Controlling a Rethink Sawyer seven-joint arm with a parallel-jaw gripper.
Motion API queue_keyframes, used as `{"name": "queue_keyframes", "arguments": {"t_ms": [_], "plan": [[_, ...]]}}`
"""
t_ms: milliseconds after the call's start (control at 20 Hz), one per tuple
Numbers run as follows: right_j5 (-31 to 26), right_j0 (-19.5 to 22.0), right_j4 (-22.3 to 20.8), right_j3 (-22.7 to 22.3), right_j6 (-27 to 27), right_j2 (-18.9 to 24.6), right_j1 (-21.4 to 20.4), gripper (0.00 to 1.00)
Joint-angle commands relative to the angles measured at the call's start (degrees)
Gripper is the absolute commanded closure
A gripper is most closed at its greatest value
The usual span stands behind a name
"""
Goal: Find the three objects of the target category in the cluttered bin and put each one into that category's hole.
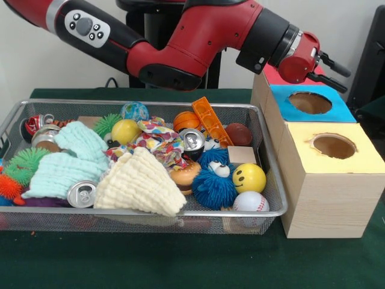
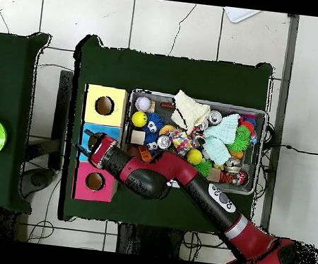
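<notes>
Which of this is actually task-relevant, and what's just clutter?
Job: wire mesh bin; gripper, open and empty over the blue box; yellow box; red box. No water bottle shows.

Lying about: silver can; cream cloth; mint cloth; smiley ball; baseball; blue fuzzy toy; basketball.

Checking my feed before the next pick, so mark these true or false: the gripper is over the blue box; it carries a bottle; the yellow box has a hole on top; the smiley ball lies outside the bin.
1. The gripper is over the blue box. True.
2. It carries a bottle. False: its open fingers hold nothing.
3. The yellow box has a hole on top. True.
4. The smiley ball lies outside the bin. False: it sits inside, beside the baseball.
</notes>
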State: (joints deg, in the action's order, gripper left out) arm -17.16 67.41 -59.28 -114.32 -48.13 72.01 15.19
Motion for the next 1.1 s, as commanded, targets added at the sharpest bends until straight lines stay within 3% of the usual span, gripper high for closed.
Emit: {"name": "queue_keyframes", "arguments": {"t_ms": [50,350,550,800,1100], "plan": [[-0.3,-2.3,-2.9,8.2,5.7,-3.3,-5.2,0.00],[-0.4,-6.8,1.6,6.4,-11.7,-4.9,-20.3,0.00],[-1.6,-9.9,7.0,6.4,-19.4,-7.3,-29.1,0.00],[-0.9,-13.7,13.5,7.4,-23.2,-12.4,-36.2,0.00],[1.7,-14.9,17.4,7.0,-19.8,-14.7,-38.5,0.00]]}}
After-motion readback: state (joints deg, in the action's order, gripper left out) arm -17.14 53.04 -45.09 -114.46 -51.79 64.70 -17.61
